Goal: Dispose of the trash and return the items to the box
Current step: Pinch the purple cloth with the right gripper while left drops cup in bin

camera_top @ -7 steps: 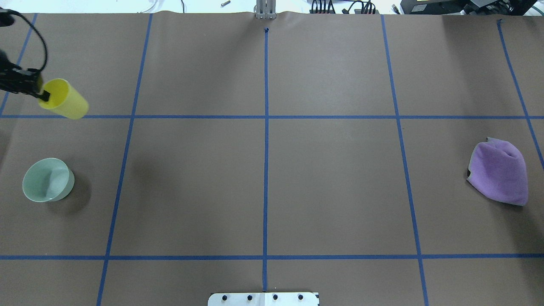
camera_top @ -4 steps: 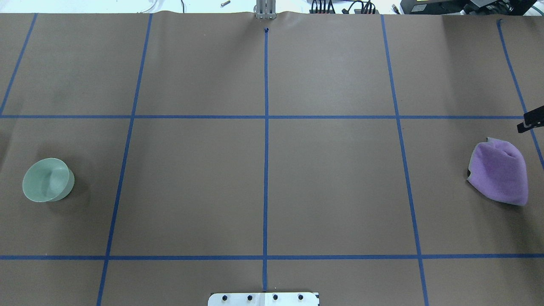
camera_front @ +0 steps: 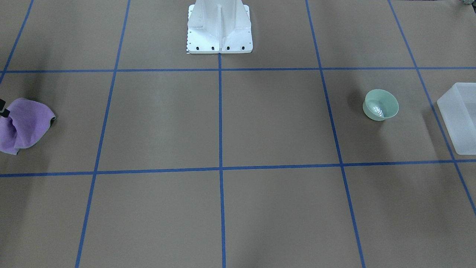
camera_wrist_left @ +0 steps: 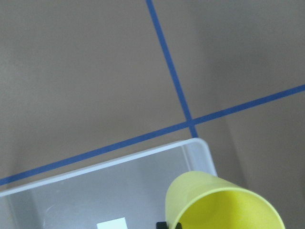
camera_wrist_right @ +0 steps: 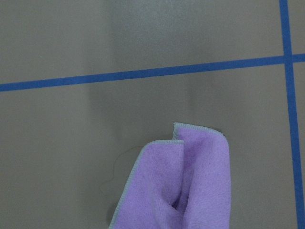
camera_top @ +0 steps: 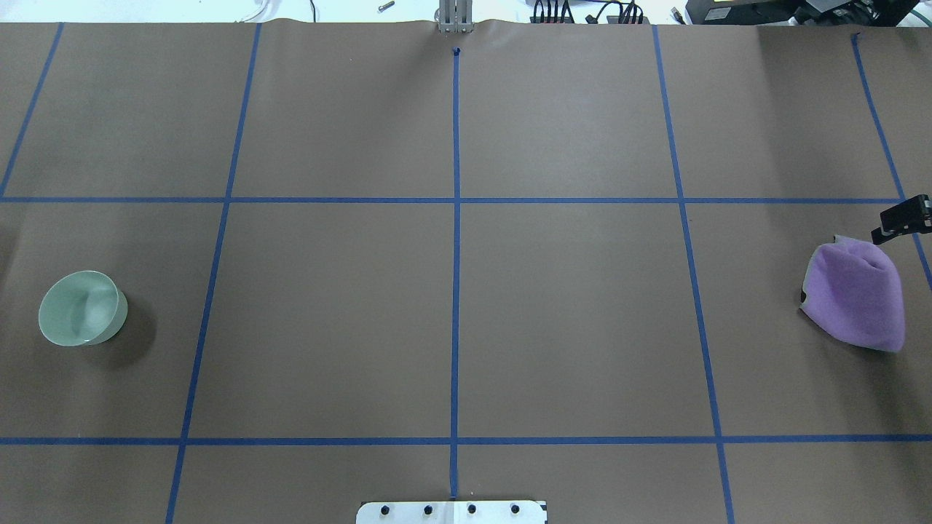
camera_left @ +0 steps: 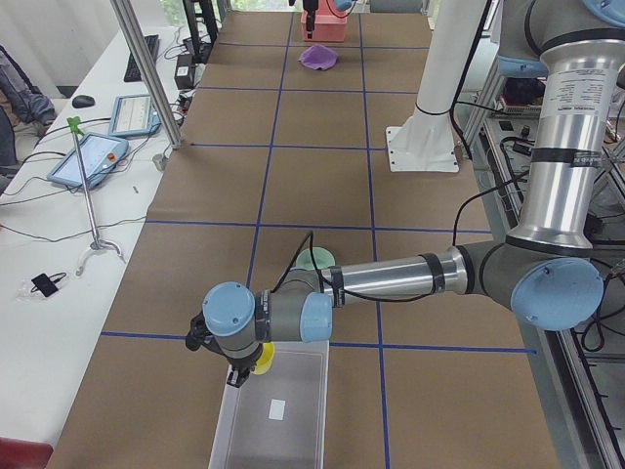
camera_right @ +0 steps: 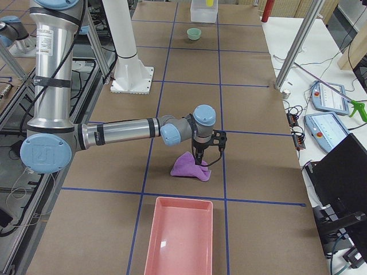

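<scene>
My left gripper (camera_left: 247, 371) holds the yellow tumbler (camera_wrist_left: 224, 205) by its rim, tilted, above a corner of the frosted-white box (camera_wrist_left: 95, 186). The tumbler also shows in the exterior left view (camera_left: 262, 360), over the box's far end. The pale-green bowl (camera_top: 80, 308) stands upright on the table, apart from the box (camera_front: 459, 123). My right gripper (camera_right: 199, 157) hangs just above the purple cloth (camera_right: 191, 167). It is open. The right wrist view shows the cloth (camera_wrist_right: 186, 186) close below, with no fingers in it.
A pink tray (camera_right: 179, 240) lies on the table beyond the cloth, on my right. The white robot pedestal (camera_front: 219, 28) stands at the table's middle edge. Blue tape lines divide the brown table. Desks with tablets flank the table's far side.
My left gripper has carried the yellow tumbler out of the overhead view to the left. A black part of my right gripper has come in at the right edge and moved toward the cloth.
</scene>
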